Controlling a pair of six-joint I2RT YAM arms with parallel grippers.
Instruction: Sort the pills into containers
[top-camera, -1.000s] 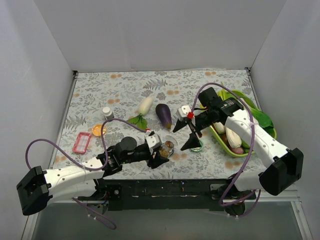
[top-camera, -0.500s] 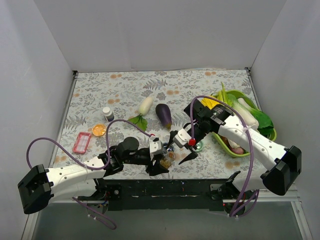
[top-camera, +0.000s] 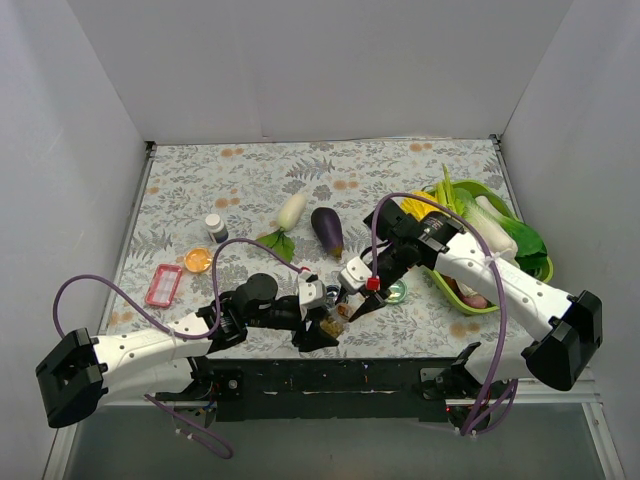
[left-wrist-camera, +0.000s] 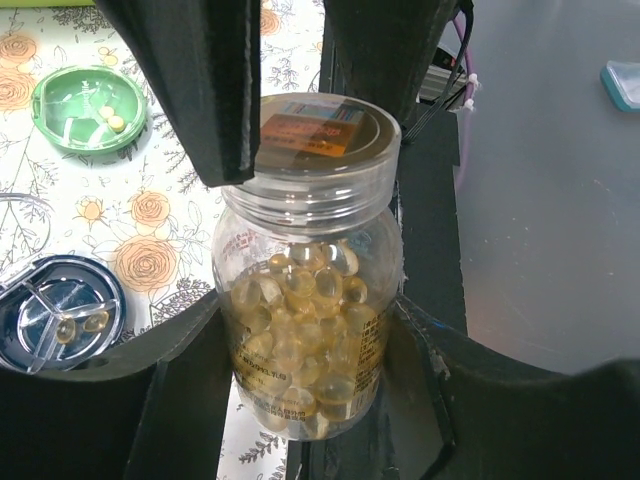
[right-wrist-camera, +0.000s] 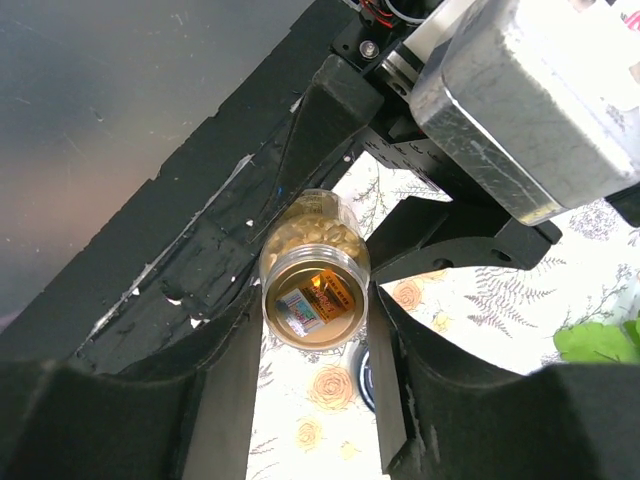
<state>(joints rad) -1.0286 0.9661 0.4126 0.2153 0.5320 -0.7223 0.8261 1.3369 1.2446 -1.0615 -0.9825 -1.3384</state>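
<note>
Uncapping amber bottle (left-wrist-camera: 300, 300): left tool (left-wrist-camera: 308, 345) is clenching it, right tool (right-wrist-camera: 312, 300) is straddling cap (left-wrist-camera: 318, 135), grip unclear; next: clamp, twist.

The bottle (right-wrist-camera: 315, 250) points its cap (right-wrist-camera: 313, 298) at the camera, with yellow pills (right-wrist-camera: 305, 228) visible behind it. The right gripper (right-wrist-camera: 313, 335) has a dark finger on each side of the cap, very close; contact is unclear. The left gripper (right-wrist-camera: 325, 225) clamps the bottle's body from the far side. Below lies the floral cloth (right-wrist-camera: 330, 390), with a green leaf (right-wrist-camera: 598, 342) at the right edge and the table's black edge (right-wrist-camera: 180, 240) on the left.
</note>
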